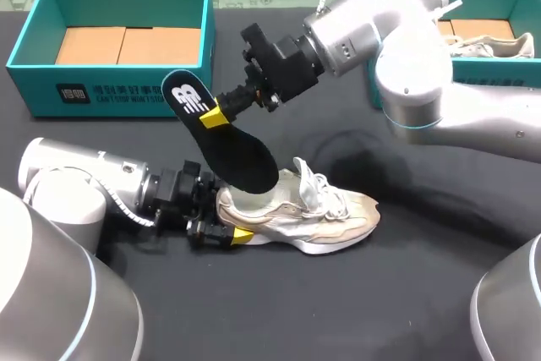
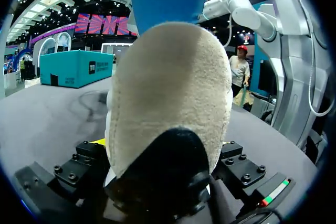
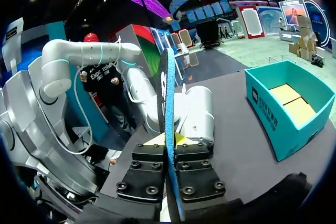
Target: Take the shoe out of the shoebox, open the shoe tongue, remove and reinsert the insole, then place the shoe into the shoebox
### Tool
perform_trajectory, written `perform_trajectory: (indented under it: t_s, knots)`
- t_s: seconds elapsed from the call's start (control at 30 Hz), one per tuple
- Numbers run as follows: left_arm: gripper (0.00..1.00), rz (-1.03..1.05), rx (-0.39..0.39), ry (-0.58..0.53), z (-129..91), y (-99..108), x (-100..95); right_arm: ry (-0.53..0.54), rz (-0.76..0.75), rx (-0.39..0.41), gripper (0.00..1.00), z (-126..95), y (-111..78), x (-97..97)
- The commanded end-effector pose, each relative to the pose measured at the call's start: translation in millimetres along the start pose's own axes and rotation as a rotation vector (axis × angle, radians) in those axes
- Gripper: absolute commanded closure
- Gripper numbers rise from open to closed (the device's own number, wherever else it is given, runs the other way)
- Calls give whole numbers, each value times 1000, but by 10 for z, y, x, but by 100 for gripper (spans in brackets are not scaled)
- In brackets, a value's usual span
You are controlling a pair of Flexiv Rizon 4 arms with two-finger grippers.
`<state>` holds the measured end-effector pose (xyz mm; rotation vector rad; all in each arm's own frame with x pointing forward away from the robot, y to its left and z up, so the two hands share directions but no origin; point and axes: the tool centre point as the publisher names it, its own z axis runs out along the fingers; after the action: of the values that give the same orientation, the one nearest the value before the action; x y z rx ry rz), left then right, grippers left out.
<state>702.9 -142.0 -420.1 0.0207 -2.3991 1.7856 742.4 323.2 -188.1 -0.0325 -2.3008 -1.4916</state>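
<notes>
The heel fills my left wrist view and hides most of the left gripper point(image 1: 230, 219), which is clamped on the shoe point(image 1: 313, 209). My right gripper point(image 1: 210, 116) pinches the insole point(image 1: 228, 141) tight. I cannot tell whether its toe end is inside the shoe. The shoe lies on the black table point(image 1: 380, 293), with the shoebox point(image 1: 118, 86) at its 10 o'clock.

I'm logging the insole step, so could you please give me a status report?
Left gripper shut on heel of shoe, shoe on table. Right gripper shut on insole, lower end at shoe opening. Open shoebox behind, nothing in the way.
</notes>
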Motion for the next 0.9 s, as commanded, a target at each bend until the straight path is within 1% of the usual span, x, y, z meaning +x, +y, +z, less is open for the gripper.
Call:
perform_trajectory:
  t_s: [0.03, 0.07, 0.53, 0.57, 0.6, 0.63, 0.67, 0.7, 0.73, 0.77, 0.8, 0.87, 0.9]
  knots:
    - [100, -1, -1, -1, 5, 21, -11, -33, -2, -103, 100, -180, 118, 290]
    - [100, -1, -1, -1, 5, 21, -11, -47, 28, -93, 100, -239, 146, 357]
    - [100, -1, -1, -1, 5, 21, -11, -47, 28, -93, 100, -239, 146, 357]
    - [100, -1, -1, -1, 5, 21, -11, -43, 25, -113, 100, -285, 210, 346]
    - [100, -1, -1, -1, 5, 21, -11, -63, 20, -106, 100, -352, 278, 364]
    - [100, -1, -1, -1, 5, 21, -11, -98, 17, -124, 100, -431, 336, 401]
    - [100, -1, -1, -1, 5, 21, -11, -95, 18, -157, 100, -514, 384, 444]
    - [100, -1, -1, -1, 5, 21, -11, -120, 9, -152, 100, -590, 428, 506]
    - [100, -1, -1, -1, 5, 21, -11, -141, 20, -173, 100, -665, 457, 570]
    - [100, -1, -1, -1, 5, 21, -11, -152, 28, -190, 100, -738, 469, 636]
    - [100, -1, -1, -1, 5, 21, -11, -192, 39, -218, 100, -811, 478, 717]
    - [100, -1, -1, -1, 5, 21, -11, -202, 69, -316, 100, -971, 442, 865]
    - [100, -1, -1, -1, 5, 21, -11, -213, 79, -329, 100, -1051, 431, 948]
